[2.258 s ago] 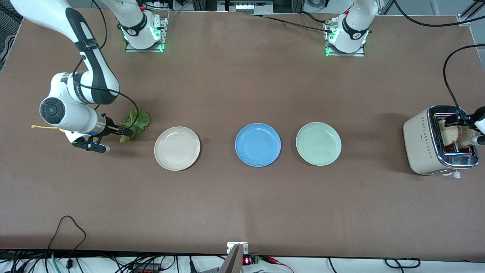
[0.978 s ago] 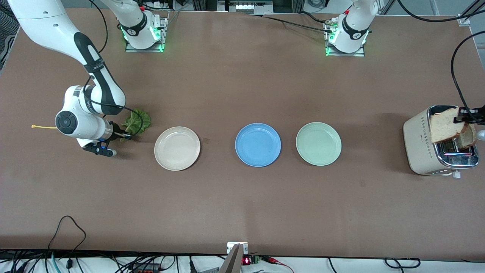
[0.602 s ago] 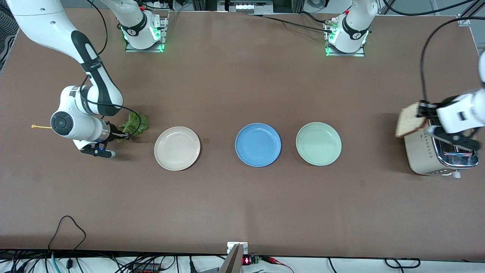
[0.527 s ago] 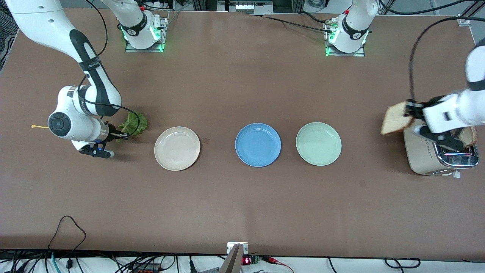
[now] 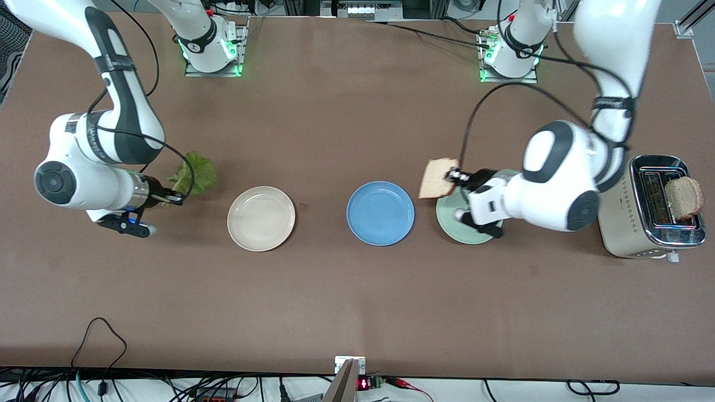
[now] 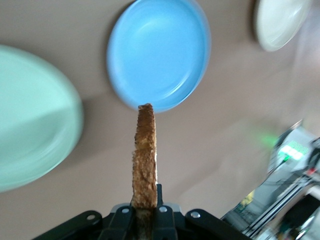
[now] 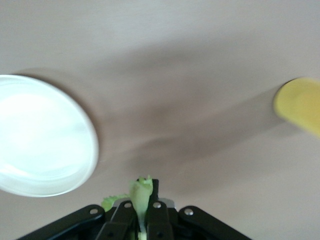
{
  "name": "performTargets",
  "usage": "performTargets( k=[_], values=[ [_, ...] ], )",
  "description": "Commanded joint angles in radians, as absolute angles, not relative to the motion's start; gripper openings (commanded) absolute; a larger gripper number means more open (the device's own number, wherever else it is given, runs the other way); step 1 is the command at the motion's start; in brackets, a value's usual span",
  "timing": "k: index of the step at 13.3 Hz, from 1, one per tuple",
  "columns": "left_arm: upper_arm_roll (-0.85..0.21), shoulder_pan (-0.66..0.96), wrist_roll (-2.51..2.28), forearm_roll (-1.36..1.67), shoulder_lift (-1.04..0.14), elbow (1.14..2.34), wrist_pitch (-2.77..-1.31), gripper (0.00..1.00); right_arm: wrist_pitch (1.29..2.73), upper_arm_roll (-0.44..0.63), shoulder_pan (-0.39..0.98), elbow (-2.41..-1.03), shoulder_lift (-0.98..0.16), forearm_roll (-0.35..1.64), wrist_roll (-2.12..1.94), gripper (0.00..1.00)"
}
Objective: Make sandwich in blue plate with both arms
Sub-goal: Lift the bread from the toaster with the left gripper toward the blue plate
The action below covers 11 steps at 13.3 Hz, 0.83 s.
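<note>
The blue plate (image 5: 380,213) sits empty at the table's middle; it also shows in the left wrist view (image 6: 159,52). My left gripper (image 5: 453,176) is shut on a bread slice (image 5: 437,177), held edge-on (image 6: 145,155) over the gap between the blue plate and the mint-green plate (image 5: 455,226). My right gripper (image 5: 174,196) is shut on the stem of a green lettuce leaf (image 5: 192,173), lifted above the table beside the cream-white plate (image 5: 261,218); the stem shows between its jaws (image 7: 142,197). A second bread slice (image 5: 682,198) stands in the toaster (image 5: 648,209).
The toaster stands at the left arm's end of the table. A yellow object (image 7: 299,105) lies on the table near the right gripper. The mint-green plate (image 6: 32,115) is partly covered by the left arm.
My left arm lifted a bread slice out of the toaster and carried it toward the blue plate. My right gripper raised the lettuce leaf off the table.
</note>
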State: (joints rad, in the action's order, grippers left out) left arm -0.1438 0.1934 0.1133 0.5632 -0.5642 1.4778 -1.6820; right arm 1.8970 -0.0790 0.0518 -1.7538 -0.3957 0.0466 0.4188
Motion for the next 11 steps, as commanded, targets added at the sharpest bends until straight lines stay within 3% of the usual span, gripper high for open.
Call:
performTargets(
  k=[1,5,11],
  values=[
    [-0.135,0.245,0.095,0.708,-0.613,1.463,-1.799,0.01,1.89,-0.075,0.155,-1.721,-0.413,0.167,0.59,0.0],
    [-0.135,0.278,0.113,0.782,-0.667,1.526,-2.005,0.01,1.899,-0.074,0.277,-1.611,-0.495,0.224,0.833,0.0],
    [-0.143,0.31,0.195,0.848,-0.729,1.529,-2.118,0.01,1.933,-0.074,0.288,-1.605,-0.518,0.229,0.876,0.0]
  ],
)
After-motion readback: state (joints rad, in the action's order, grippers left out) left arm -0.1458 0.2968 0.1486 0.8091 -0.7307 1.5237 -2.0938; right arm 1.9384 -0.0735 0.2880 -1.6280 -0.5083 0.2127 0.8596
